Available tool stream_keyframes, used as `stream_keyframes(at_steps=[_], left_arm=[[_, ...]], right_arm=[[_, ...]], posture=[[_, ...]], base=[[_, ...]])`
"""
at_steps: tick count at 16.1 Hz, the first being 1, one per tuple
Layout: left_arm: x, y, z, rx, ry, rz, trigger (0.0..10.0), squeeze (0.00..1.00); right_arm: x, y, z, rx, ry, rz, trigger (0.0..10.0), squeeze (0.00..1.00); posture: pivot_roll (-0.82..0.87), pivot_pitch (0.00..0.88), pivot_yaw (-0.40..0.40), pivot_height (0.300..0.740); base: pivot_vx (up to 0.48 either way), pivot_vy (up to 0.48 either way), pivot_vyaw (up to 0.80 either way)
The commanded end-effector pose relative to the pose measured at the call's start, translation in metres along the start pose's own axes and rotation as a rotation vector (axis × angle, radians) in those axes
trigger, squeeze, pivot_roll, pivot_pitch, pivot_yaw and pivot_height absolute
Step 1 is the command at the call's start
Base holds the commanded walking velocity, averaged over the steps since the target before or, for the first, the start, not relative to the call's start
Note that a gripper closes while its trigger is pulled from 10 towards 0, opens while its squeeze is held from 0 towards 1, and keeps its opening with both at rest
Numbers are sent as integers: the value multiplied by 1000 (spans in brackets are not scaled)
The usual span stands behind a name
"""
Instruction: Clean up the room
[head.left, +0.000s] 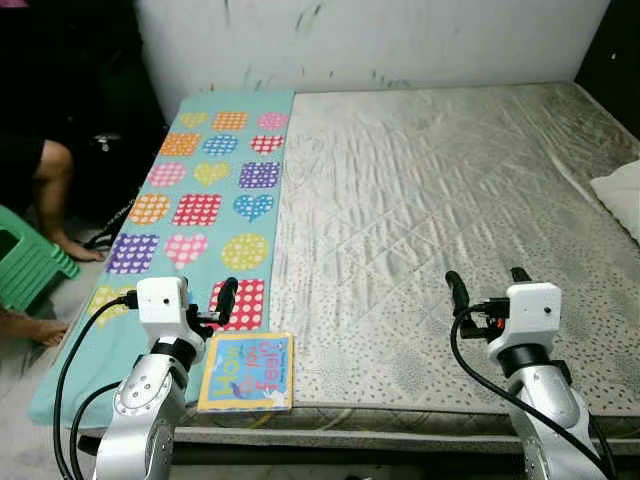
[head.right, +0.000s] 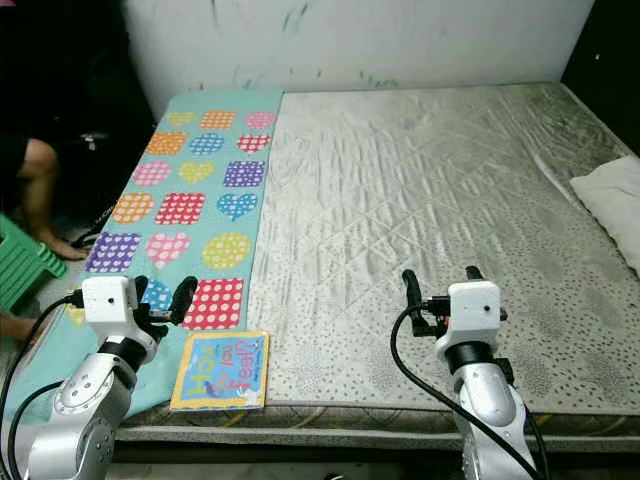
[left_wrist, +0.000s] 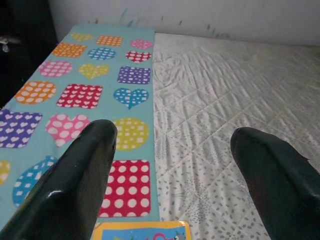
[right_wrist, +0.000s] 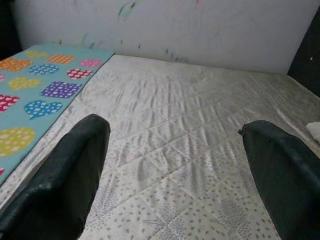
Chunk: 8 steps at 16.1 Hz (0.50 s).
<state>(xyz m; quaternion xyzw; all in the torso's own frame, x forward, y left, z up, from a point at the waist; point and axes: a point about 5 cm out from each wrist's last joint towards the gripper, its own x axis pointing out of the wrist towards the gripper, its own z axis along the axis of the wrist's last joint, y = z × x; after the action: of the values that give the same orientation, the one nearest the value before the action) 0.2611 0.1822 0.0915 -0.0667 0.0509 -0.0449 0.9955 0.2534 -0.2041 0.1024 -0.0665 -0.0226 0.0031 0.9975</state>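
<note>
bed (head.left: 430, 200) with a bare grey quilted mattress; a teal mat (head.left: 205, 190) printed with dotted hearts and squares runs along its left edge from the wall to the near edge. a picture book (head.left: 247, 372) lies flat at lower left, on the near edge of the bed, overlapping the mat's right border. left gripper (head.left: 205, 305), jaws open, hovers well above the book's far edge. right gripper (head.left: 485, 283), jaws open, hovers over open mattress at lower right. a pillow (head.left: 622, 195) sits at the right edge. a person's legs (head.left: 45, 200) and a green stool (head.left: 25, 260) are at far left.
</note>
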Motion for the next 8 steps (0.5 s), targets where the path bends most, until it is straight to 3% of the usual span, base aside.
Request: stream_keyframes(at_steps=[1, 8], left_arm=[[-6, 4, -3, 3, 9, 3, 10000, 0], [-15, 1, 0, -33, 7, -13, 10000, 0]], right_arm=[[-1, 6, 3, 0, -12, 27, 10000, 0], [-7, 2, -1, 16, 7, 12, 10000, 0]], posture=[[-197, 47, 85, 740], [-191, 94, 105, 740]], base=[[0, 0, 0], [0, 0, 0]])
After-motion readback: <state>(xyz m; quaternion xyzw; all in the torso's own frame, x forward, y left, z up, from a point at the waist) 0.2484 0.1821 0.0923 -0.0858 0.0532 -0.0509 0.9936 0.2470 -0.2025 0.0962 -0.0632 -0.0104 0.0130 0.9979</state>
